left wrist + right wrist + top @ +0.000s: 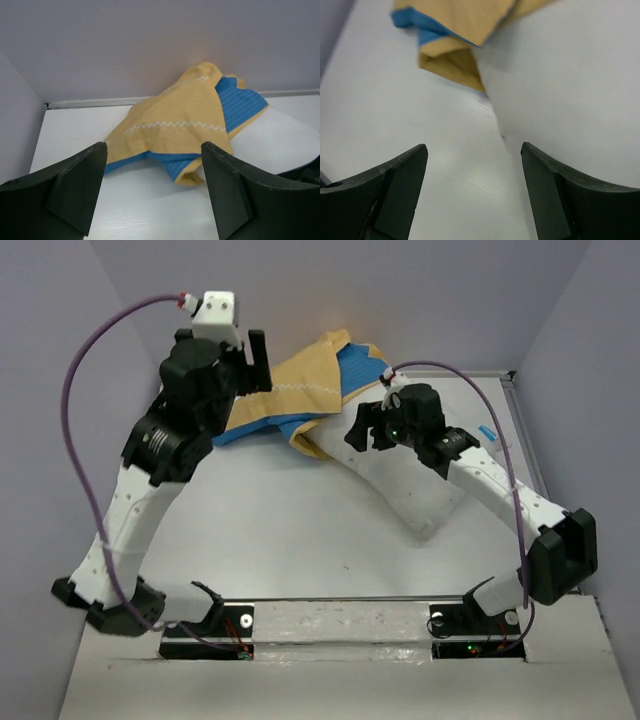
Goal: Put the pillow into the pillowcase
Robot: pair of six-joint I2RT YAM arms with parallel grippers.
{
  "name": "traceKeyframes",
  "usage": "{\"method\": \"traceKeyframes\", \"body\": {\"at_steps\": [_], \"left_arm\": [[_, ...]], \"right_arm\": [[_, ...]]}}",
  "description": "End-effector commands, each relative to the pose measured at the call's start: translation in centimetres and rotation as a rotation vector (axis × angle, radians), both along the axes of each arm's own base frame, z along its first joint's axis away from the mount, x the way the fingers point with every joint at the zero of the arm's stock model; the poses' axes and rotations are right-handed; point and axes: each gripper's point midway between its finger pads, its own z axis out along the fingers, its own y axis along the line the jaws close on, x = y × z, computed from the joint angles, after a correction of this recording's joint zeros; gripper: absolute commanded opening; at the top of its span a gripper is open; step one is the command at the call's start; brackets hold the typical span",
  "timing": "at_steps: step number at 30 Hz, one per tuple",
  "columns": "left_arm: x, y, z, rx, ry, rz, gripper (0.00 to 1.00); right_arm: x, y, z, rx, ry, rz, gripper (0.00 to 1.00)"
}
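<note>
The pillowcase [300, 390] lies crumpled at the back of the table, mustard-yellow with blue showing at its edges [175, 125] [455, 25]. The white pillow [405, 490] lies to its right, one end tucked under the cloth, and runs toward the front under the right arm [280, 135] [570, 75]. My left gripper [250, 365] [155, 190] hovers open at the cloth's left side with the cloth in view between its fingers. My right gripper [368, 430] [472, 190] is open over the pillow's left edge, holding nothing.
Grey-purple walls close in the white table [280, 530] on the left, back and right. A metal strip [510, 375] runs along the back right edge. A small blue mark [487, 432] sits near the right wall. Both arm bases stand at the near edge.
</note>
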Motion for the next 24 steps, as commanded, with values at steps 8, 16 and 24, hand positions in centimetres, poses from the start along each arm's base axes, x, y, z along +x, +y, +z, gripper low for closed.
{"method": "traceKeyframes", "body": {"at_steps": [8,16,24], "left_arm": [[3.5,-5.3,-19.0,-0.105,0.199,-0.143,0.95],[9.2,-11.5,-21.0,0.009,0.199,-0.296,0.96],[6.1,-12.5,-21.2,0.247,0.133,-0.257,0.99]], "right_arm": [[2.7,-5.3,-7.0,-0.437,0.042,-0.142,0.75],[3.1,-6.5,-11.4,-0.547,0.090,-0.183,0.00],[-2.7,-6.8,-8.4,-0.314,0.024,-0.148,0.00]]}}
